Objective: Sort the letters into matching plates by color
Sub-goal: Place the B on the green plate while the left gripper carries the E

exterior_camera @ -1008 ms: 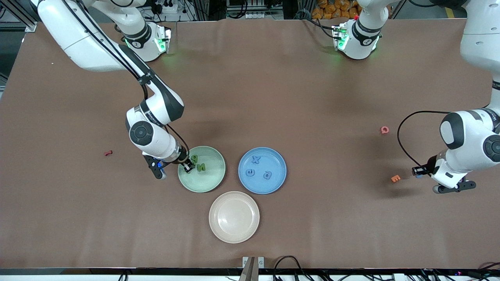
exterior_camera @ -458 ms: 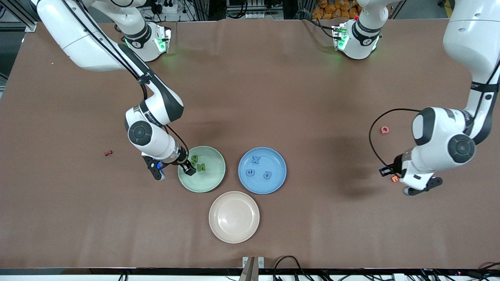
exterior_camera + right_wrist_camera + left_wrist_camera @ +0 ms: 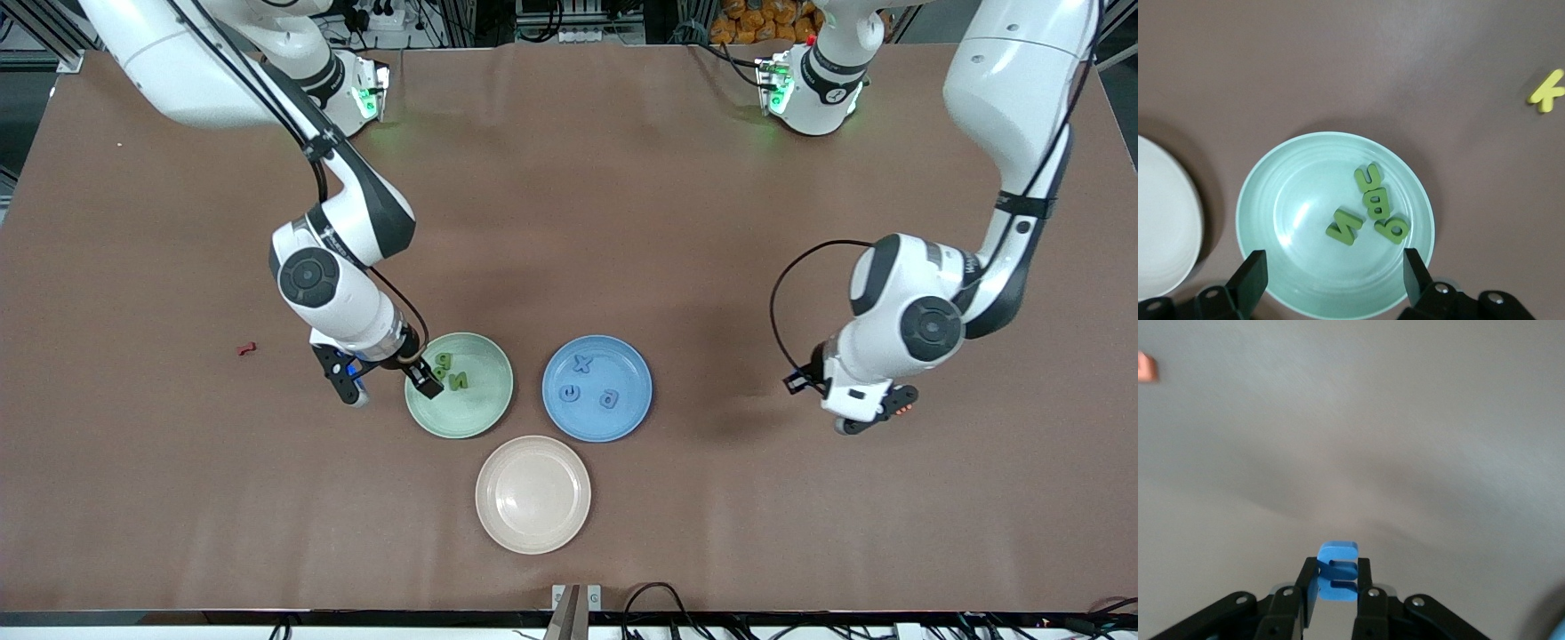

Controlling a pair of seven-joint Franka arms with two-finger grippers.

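The pale green plate [image 3: 471, 414] [image 3: 1265, 200] holds four green letters [image 3: 458, 380] [image 3: 1343, 227]. My right gripper [image 3: 425, 382] [image 3: 1335, 263] hangs open over this plate's rim on the right arm's side, nothing between its fingers. Beside it, toward the left arm's end, the blue plate [image 3: 624, 368] carries three blue letters [image 3: 582, 362]. My left gripper [image 3: 797, 382] [image 3: 1337, 570] is shut on a blue letter [image 3: 1338, 553] shaped like an E. It is over bare table between the blue plate and the left arm's end.
A beige-pink plate [image 3: 533, 494] [image 3: 1158, 220] lies nearer the front camera than the two coloured plates. A small red letter [image 3: 246, 348] rests toward the right arm's end. A yellow letter [image 3: 1546, 91] and an orange letter [image 3: 1146, 368] lie on the brown table [image 3: 569, 222].
The left arm has swung from its end of the table toward the plates, carrying the blue letter. The right gripper's jaws have spread wider over the green plate and its arm has risen slightly.
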